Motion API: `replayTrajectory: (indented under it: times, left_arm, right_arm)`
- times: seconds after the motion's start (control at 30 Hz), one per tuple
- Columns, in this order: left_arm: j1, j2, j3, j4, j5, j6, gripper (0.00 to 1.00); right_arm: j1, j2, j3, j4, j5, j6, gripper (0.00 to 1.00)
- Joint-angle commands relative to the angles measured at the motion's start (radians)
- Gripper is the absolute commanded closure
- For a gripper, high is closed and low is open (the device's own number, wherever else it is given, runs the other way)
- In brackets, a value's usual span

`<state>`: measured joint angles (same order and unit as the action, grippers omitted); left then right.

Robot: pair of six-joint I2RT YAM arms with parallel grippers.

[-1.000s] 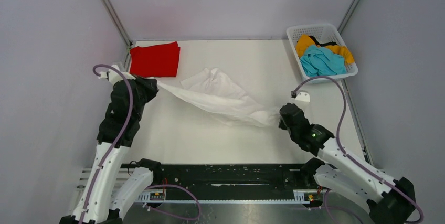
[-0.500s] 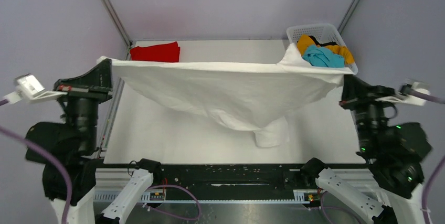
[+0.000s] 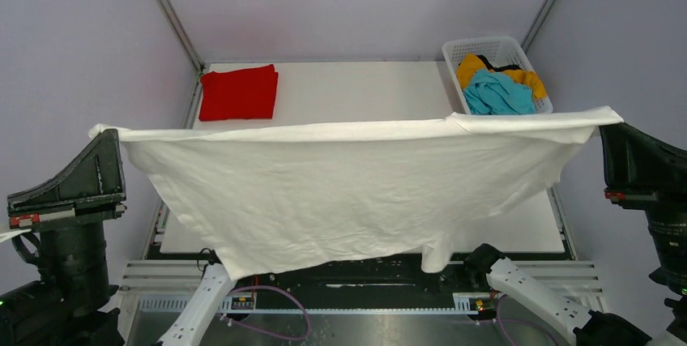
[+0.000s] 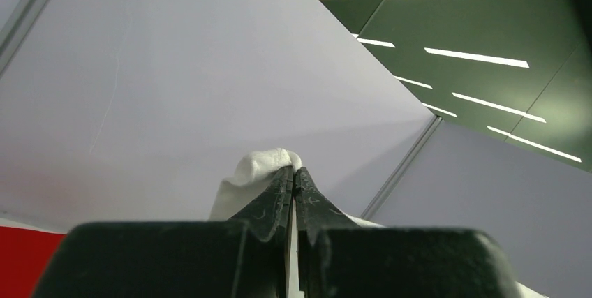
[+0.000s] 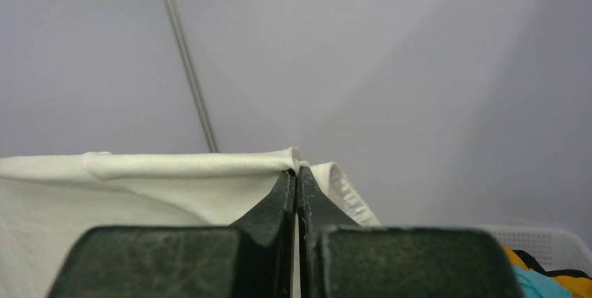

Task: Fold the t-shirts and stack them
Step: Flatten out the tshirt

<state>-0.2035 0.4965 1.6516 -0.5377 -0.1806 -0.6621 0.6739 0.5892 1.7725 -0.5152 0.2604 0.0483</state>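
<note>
The large white t-shirt (image 3: pixel 348 192) hangs stretched wide in the air between both arms, high above the table and near the camera. My left gripper (image 3: pixel 109 131) is shut on its left corner (image 4: pixel 262 165). My right gripper (image 3: pixel 606 119) is shut on its right corner (image 5: pixel 279 162). The red t-shirt (image 3: pixel 239 92) lies folded at the table's far left. The teal t-shirt (image 3: pixel 496 93) and the orange-yellow one (image 3: pixel 474 65) lie crumpled in the basket. The hanging cloth hides most of the table's near half.
The white lattice basket (image 3: pixel 488 44) stands at the table's far right corner; its rim also shows in the right wrist view (image 5: pixel 530 239). Grey walls with metal corner posts enclose the table (image 3: pixel 364 87). The black rail runs along the near edge.
Both arms have risen and drawn apart. The white t-shirt went from a bunch on the table to a wide sheet held up, now higher and nearer the camera.
</note>
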Motion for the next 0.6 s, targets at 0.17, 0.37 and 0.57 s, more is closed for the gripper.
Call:
replayTrajectory:
  times: [0.17, 0.37, 0.57]
  left_arm:
    - [0.003, 0.128, -0.141, 0.046, -0.183, 0.044, 1.00]
    - [0.005, 0.445, -0.335, 0.146, -0.303, 0.047, 1.00]
    - [0.030, 0.960, -0.317, 0.189, -0.299, 0.067, 0.75]
  right_arm:
    - [-0.002, 0.099, -0.198, 0.131, 0.289, -0.157, 1.00]
    - [-0.009, 0.279, -0.499, 0.314, 0.584, -0.230, 1.00]
    - [-0.227, 0.629, -0.632, 0.388, 0.351, 0.005, 0.90]
